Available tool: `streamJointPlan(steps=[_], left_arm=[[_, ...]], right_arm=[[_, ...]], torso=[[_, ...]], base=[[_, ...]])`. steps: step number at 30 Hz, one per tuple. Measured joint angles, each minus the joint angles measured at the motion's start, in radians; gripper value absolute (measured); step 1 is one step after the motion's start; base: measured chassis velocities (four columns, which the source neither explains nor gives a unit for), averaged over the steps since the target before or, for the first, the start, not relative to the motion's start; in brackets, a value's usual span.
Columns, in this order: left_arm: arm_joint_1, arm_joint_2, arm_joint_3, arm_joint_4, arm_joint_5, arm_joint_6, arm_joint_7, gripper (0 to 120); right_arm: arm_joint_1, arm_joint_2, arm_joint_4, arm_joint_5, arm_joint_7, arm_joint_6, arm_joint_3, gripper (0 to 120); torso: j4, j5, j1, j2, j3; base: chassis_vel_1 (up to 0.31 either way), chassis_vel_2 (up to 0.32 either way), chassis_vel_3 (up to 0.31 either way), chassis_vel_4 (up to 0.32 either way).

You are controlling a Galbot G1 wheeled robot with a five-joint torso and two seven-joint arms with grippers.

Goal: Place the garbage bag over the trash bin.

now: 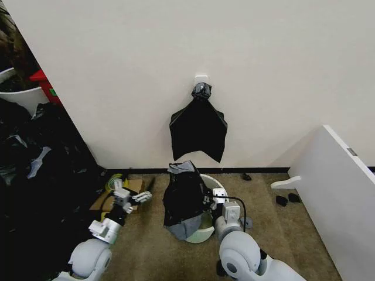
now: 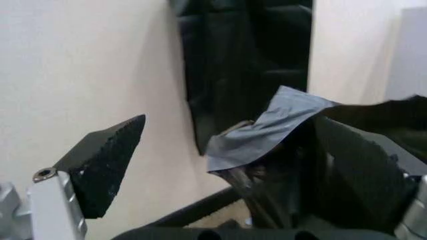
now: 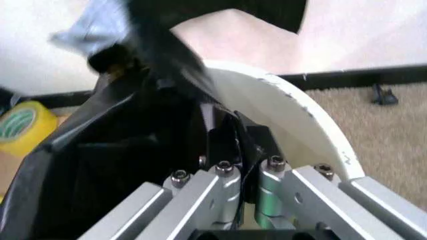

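A: We hold the large glossy black plastic garbage bag point(image 1: 185, 198) with our right gripper point(image 1: 212, 199). In the right wrist view its jaws are clenched on a fold of the film, just inside the rolled rim of the round cream-white plastic trash bin point(image 1: 202, 234).

B: And where does the bag sit now?

A: It stands bunched over the bin's side at about nine o'clock, with a grey turned-out flap on top. The bin's side at three o'clock is bare, so the mouth is not yet around the rim.

B: Our left gripper point(image 1: 136, 198) is released, I think?

A: Yes, its jaws stand apart, well to the nine o'clock side of the bag, touching nothing.

B: What could go wrong from here?

A: The film is thin and slippery, so the pinched fold may slide out if we pull hard. Also the bin looks light; a sideways pull could tip or drag it on the beige carpet point(image 1: 293, 234). And if the left gripper takes two layers together, the mouth stays shut.

B: The other black bag hanging on the wall point(image 1: 198, 129)?

A: At twelve o'clock, well apart.
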Motion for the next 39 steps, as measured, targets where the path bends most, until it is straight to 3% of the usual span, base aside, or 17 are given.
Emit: streamJointPlan(steps=[4,11,15,16,25,39], left_arm=[[-0.001,-0.007,0.012,0.018,0.027,0.012,0.018,100],[-0.007,-0.014,0.076,-0.021,-0.041,0.133,-0.040,100],[-0.026,-0.014,0.166,-0.093,-0.138,0.326,-0.166,100],[-0.039,-0.018,0.200,-0.113,-0.165,0.407,-0.230,100],[-0.167,-0.055,0.327,-0.090,-0.184,0.627,-0.494,97],[-0.323,-0.089,0.389,-0.020,-0.221,0.717,-0.567,90]], right_arm=[[-0.014,0.002,-0.005,0.052,0.010,0.010,0.030,0],[-0.036,0.006,-0.016,0.047,0.021,0.030,0.043,0],[-0.048,0.015,-0.023,0.034,0.017,0.053,0.054,0],[-0.053,0.018,-0.024,0.027,0.011,0.061,0.054,0],[-0.057,0.027,-0.019,-0.018,-0.015,0.068,0.037,0],[-0.066,0.034,-0.014,-0.053,-0.020,0.065,0.021,0]], torso=[[0.0001,0.0000,0.000,0.000,0.000],[0.0001,0.0002,0.000,0.000,0.000],[0.0000,0.0002,0.000,0.000,0.000],[0.0000,0.0004,0.000,0.000,0.000],[0.0000,0.0002,0.000,0.000,0.000],[0.0000,0.0001,0.000,0.000,0.000]], base=[[0.000,0.000,0.000,0.000],[0.000,0.000,0.000,0.000],[0.000,0.000,0.000,0.000],[0.000,0.000,0.000,0.000],[0.000,0.000,0.000,0.000],[0.000,0.000,0.000,0.000]])
